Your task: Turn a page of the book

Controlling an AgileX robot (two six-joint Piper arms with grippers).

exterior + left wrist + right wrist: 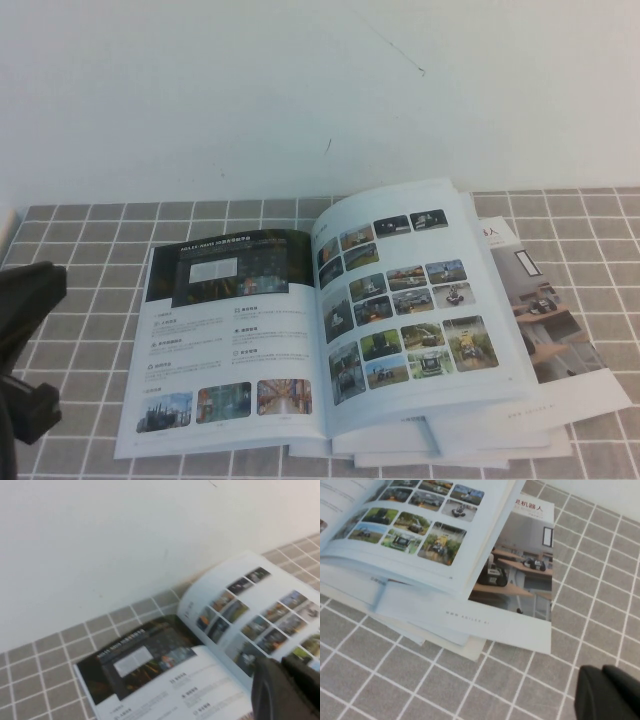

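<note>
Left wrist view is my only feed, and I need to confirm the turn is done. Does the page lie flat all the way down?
Observer: Yes. In the high view the page lies flat on the left half of the open book, with three photos along its bottom edge.
Operator: What is under the book?
Observer: A fanned stack of similar booklets on the tiled table.
Operator: Where are the grippers?
Observer: The left gripper is off the book's left side, apart from it. The right gripper hovers over bare tiles beyond the booklets' corner.
</note>
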